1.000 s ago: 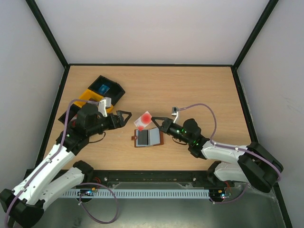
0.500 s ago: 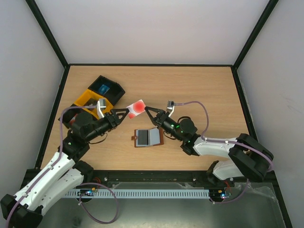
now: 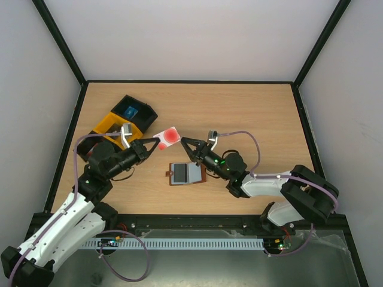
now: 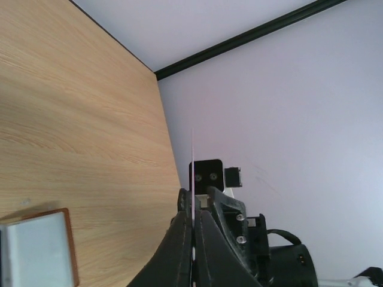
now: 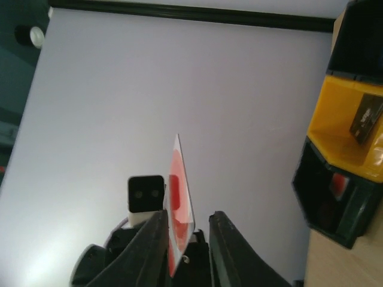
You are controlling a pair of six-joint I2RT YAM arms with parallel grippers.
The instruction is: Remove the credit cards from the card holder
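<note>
A red-and-white credit card (image 3: 169,136) hangs in the air between the two grippers, above the table. My left gripper (image 3: 157,143) is shut on the card's left end; in the left wrist view the card (image 4: 193,170) shows edge-on, pinched between the fingers (image 4: 182,245). My right gripper (image 3: 185,143) stands at the card's right end with its jaws apart. In the right wrist view the card (image 5: 178,200) leans by the left finger, with a gap to the right finger (image 5: 230,248). The brown card holder (image 3: 187,173) lies open on the table below, grey-blue pockets up.
A yellow bin (image 3: 111,126) and a black bin (image 3: 135,110) sit at the back left, close behind the left arm. The yellow bin (image 5: 353,137) also shows at the right of the right wrist view. Black frame rails border the table.
The right gripper lifted the red card from above the card holder towards the left gripper. The left gripper closed on it, and the right gripper's jaws have parted.
</note>
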